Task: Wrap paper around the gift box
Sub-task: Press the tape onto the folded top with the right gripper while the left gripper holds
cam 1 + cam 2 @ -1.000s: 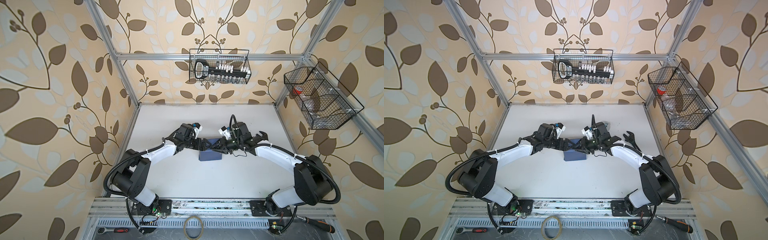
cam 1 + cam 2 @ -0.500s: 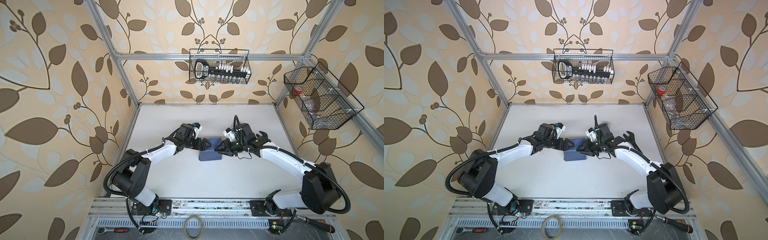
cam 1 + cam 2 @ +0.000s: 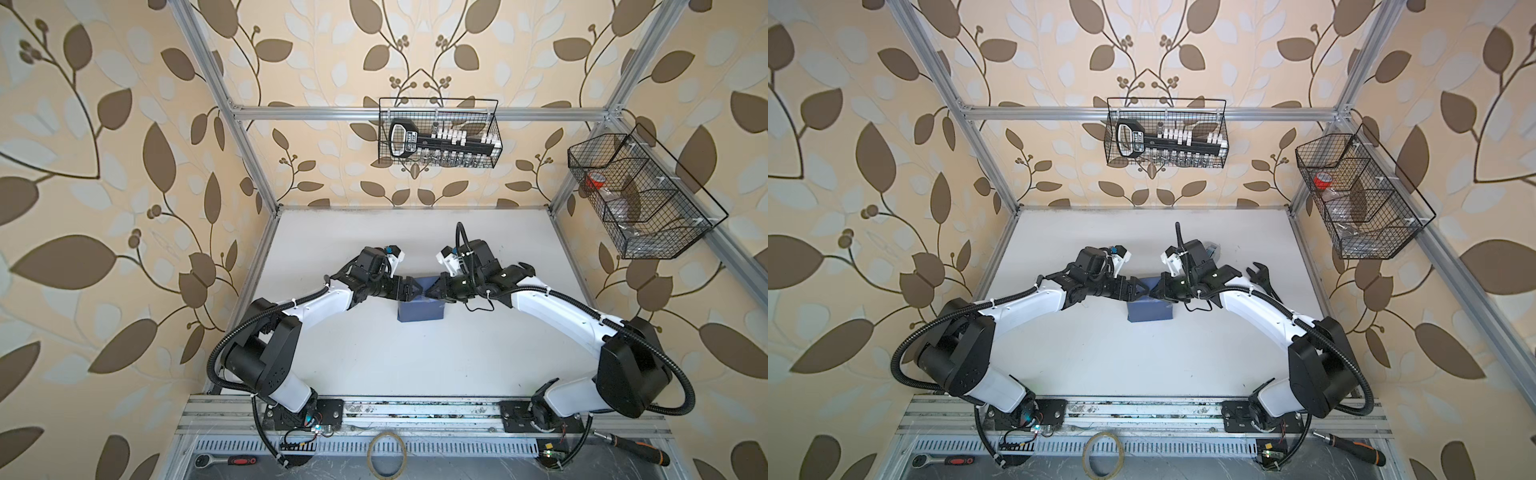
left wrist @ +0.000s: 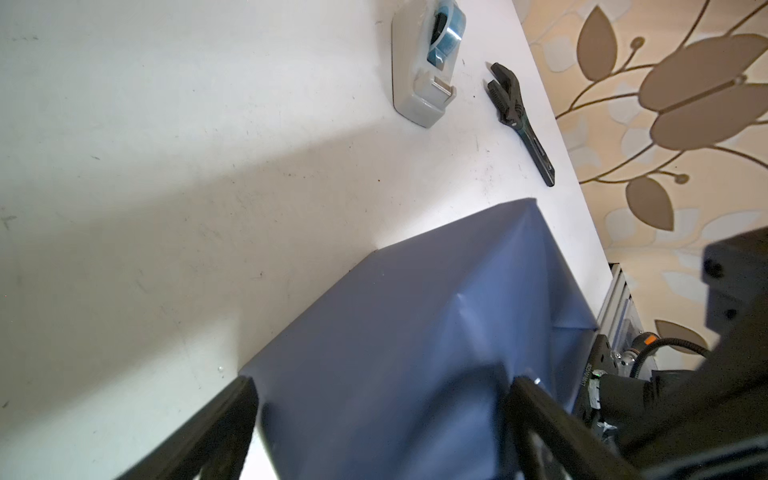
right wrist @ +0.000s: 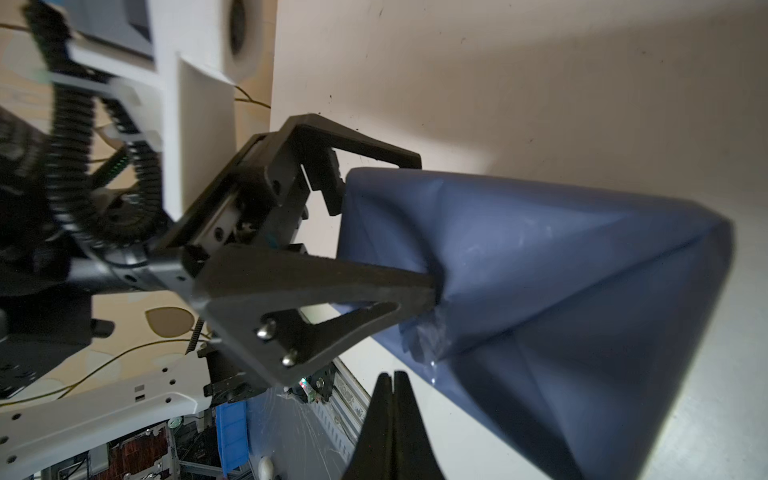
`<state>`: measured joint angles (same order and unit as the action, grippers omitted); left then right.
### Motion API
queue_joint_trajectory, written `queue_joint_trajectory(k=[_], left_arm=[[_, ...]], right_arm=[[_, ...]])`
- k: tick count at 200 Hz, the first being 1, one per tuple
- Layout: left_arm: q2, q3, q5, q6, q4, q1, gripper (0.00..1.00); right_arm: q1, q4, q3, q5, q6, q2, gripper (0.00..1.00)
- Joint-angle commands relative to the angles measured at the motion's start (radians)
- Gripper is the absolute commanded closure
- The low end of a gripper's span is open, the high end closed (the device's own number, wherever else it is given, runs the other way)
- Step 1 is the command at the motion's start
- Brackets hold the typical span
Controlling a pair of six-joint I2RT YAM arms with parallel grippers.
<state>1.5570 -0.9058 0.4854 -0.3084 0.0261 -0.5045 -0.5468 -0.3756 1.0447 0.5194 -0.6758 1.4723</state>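
The walls (image 3: pixel 124 174) are tan with big brown leaves, and a white table (image 3: pixel 374 357) sits below them. Two white and black arms reach in and meet over the middle of the table. Right under their tips sits the paper (image 3: pixel 419 313). It is dark blue and folded into a box shape. The gift box is hidden inside it.

The left gripper (image 3: pixel 415 289) is wide open. One finger (image 5: pixel 374 286) pushes into the paper and the other sits at its edge. The right gripper (image 3: pixel 434 289) is closed tight, its fingers (image 5: pixel 392 419) pressed together. It holds nothing. Its tip is just beside the paper, near a shiny bit of clear tape (image 5: pixel 430 345).

High up past both grippers, a wire basket (image 3: pixel 498 124) hangs on the back wall. It holds a long black rack (image 3: pixel 440 143) of small white and silver bits. The label on the rack is too small to read. A second wire basket (image 3: pixel 665 237) hangs on the wall out past the right gripper. It holds something red and round (image 3: pixel 596 180) and some clear bags.

Behind the right gripper lie a grey tape holder (image 4: pixel 424 66) with a blue roll and a black wrench (image 4: pixel 521 120).
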Motion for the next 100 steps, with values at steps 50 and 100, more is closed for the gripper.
queue_joint_trajectory(k=[50,100], left_arm=[[0.028,0.025,-0.098,0.056,0.126,-0.008,0.05],[0.023,0.025,-0.098,0.060,0.129,-0.008,0.05]], right_arm=[[-0.012,-0.005,-0.017,0.002,0.048,0.048,1.00],[-0.015,-0.104,-0.011,-0.028,0.119,0.031,1.00]])
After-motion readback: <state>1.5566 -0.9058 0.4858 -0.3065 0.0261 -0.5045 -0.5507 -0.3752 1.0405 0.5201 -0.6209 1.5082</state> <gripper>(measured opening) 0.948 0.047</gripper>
